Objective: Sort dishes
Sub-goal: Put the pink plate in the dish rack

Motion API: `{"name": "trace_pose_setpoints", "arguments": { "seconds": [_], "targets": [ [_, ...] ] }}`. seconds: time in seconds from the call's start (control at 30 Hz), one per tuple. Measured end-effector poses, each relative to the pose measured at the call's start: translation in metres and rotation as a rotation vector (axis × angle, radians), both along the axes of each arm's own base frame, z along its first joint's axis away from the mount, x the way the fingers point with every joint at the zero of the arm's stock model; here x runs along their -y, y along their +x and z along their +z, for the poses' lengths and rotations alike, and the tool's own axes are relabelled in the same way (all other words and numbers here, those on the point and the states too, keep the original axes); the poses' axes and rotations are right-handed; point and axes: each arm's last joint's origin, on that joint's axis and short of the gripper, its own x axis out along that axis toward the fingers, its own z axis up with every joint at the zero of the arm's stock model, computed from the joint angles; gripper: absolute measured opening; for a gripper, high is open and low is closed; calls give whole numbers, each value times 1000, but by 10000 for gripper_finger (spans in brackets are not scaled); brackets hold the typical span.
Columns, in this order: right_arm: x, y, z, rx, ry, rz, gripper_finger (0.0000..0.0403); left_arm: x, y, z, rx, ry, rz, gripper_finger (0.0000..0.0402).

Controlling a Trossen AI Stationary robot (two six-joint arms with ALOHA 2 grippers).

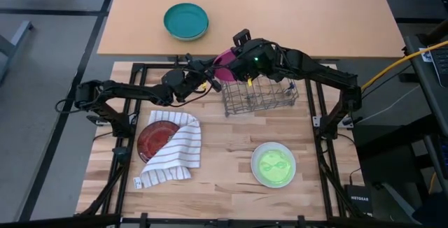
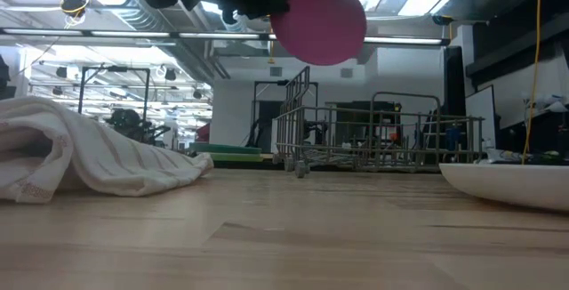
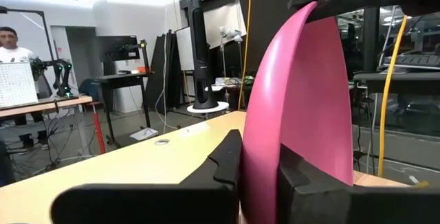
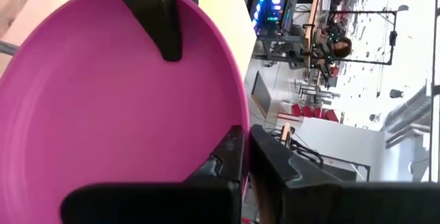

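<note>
The magenta-pink plate (image 1: 225, 59) is in the air, standing on edge above the far left corner of the wire dish rack (image 1: 259, 95); the low view shows the plate (image 2: 320, 19) high over the rack (image 2: 373, 139). My left gripper (image 1: 212, 74) and right gripper (image 1: 239, 58) are both shut on it from opposite sides. The dark red plate (image 1: 152, 138) lies on the table, half under the white striped cloth (image 1: 176, 151). The pale green plate (image 1: 273, 164) lies flat near the table's near right. My left gripper (image 3: 260, 152) pinches the magenta plate's rim (image 3: 256, 124) between its two fingers, one on each face, coming level from the table's left. The plate stands on edge, lifted clear. My right gripper (image 4: 245, 138) pinches the opposite part of the rim (image 4: 237, 114) between its fingers, coming from the table's right. One finger lies on the plate's hollow face, the other behind it. The left gripper's finger (image 4: 161, 18) shows across the plate.
A teal bowl (image 1: 186, 20) sits on the far tan table. The wire rack stands mid-table below the two grippers. The cloth (image 2: 89, 152) is bunched at the near left. Bare wood lies between the cloth and the green plate (image 2: 511, 183). A person (image 3: 8, 42) stands in the room.
</note>
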Motion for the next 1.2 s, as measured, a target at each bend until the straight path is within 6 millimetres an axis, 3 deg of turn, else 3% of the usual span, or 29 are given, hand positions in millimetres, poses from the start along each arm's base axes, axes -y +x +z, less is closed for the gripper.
{"name": "trace_pose_setpoints", "arguments": {
  "seconds": [0.23,0.57,0.77,1.03,1.2],
  "targets": [
    [0,0,0,0,-2,-8,33,-1,0,0,-3,0,3,12],
    [3,1,5,89,-24,-115,169,-8,-2,-4,-46,-11,23,11],
    [6,-1,7,163,-48,-281,197,-8,-2,-3,-88,34,47,15],
    [30,-39,24,261,-148,-662,197,-13,-3,-6,-149,62,60,16],
    [57,-69,27,348,-24,-732,198,-15,-4,-5,-145,76,69,17]
  ]
}}
